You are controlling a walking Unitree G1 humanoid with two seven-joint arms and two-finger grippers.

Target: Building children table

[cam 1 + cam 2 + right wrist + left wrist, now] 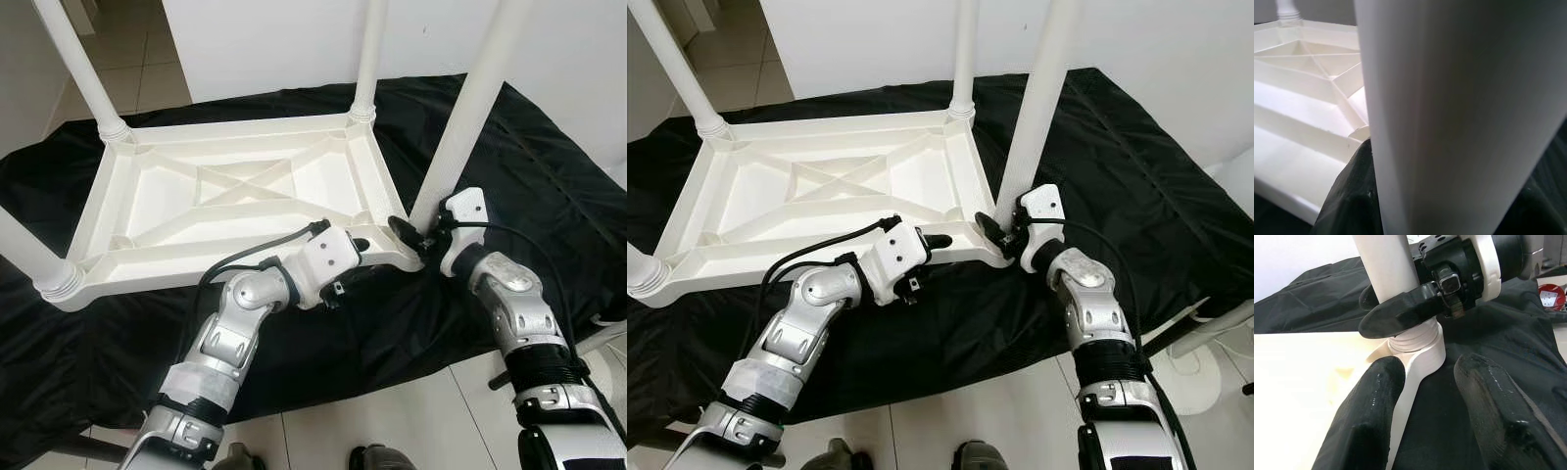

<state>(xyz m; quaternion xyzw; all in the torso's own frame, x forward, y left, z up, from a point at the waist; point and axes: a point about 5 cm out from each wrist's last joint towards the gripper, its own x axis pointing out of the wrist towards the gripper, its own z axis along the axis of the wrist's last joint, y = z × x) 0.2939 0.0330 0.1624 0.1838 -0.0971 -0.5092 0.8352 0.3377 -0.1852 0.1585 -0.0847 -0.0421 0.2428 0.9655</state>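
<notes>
Right gripper is clamped around the base of the white plastic table leg, standing in the near corner socket of the upturned white plastic tabletop. Left gripper, fingers apart, straddles that corner's edge over the black cloth.

Home room, pale tiled floor, plain white wall, black cloth spread out

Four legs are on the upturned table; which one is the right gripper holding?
The near-right leg, at the corner closest to the robot's right arm. The right gripper clamps it just above its socket; the other three legs stand untouched.
</notes>
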